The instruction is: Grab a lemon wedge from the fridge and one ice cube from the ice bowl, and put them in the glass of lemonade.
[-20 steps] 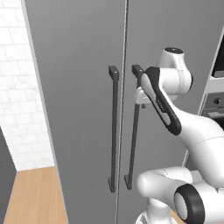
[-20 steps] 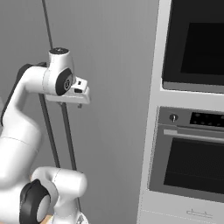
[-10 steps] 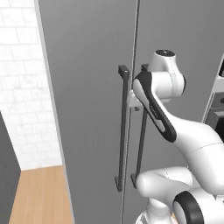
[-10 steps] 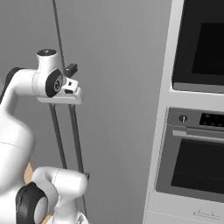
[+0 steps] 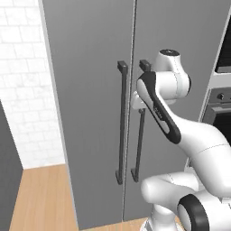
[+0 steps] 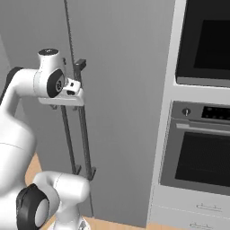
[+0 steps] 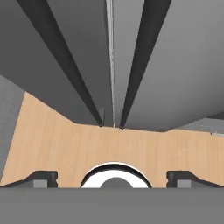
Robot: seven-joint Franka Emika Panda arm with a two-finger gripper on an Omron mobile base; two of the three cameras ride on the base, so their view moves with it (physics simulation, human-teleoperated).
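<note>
Grey fridge (image 5: 94,113) closed, both black bar handles (image 5: 121,122) converging near the centre of hand view; gripper (image 7: 112,177) spread wide, grasping nothing, hovering near right handle (image 6: 83,121), presumably lined up to pull door for lemon wedge inside.

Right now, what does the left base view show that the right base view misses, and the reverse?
Left base view alone: a white tiled wall left of the fridge, and the left black bar handle in full, plainly separate from the right handle. Right base view alone: drawers below the wall oven. Shared: the wall oven with a dark window, a second oven above it, the closed fridge doors, the arm raised near the handles, and wooden floor.
</note>
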